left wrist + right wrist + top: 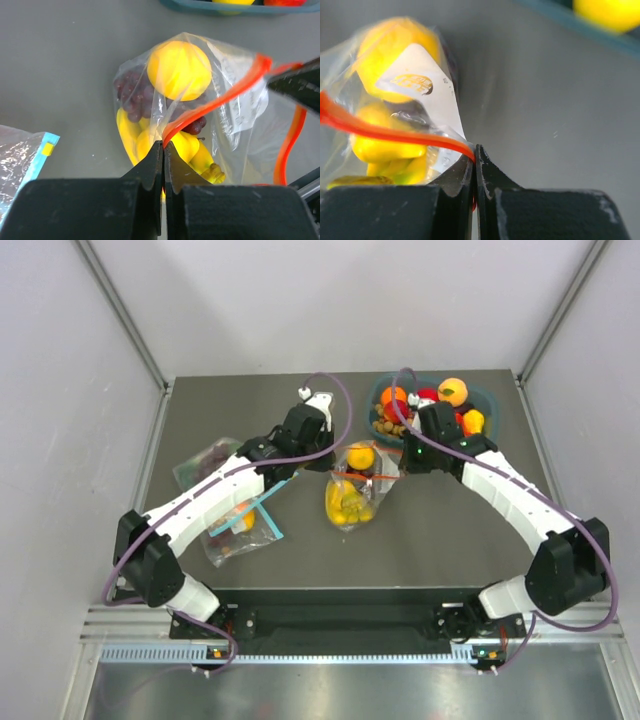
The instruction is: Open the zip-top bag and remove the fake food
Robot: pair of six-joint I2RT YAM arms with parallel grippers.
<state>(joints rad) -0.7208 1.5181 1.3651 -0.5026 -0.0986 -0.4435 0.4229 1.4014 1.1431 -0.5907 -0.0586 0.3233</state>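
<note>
The zip-top bag (352,490) hangs between my two grippers above the middle of the table, its red-orange zip strip (215,100) pulled apart at the mouth. Inside are the yellow lemon (179,70), the dark purple grapes (135,95) and the yellow banana bunch (192,150). My left gripper (163,145) is shut on one side of the strip. My right gripper (474,150) is shut on the other side of the strip (385,132), next to the white label patch (425,90).
A teal bowl (487,400) of mixed fake fruit stands at the back right, just behind my right gripper. Clear bags with teal-blue strips (240,525) lie at the left under my left arm; one corner shows in the left wrist view (27,160).
</note>
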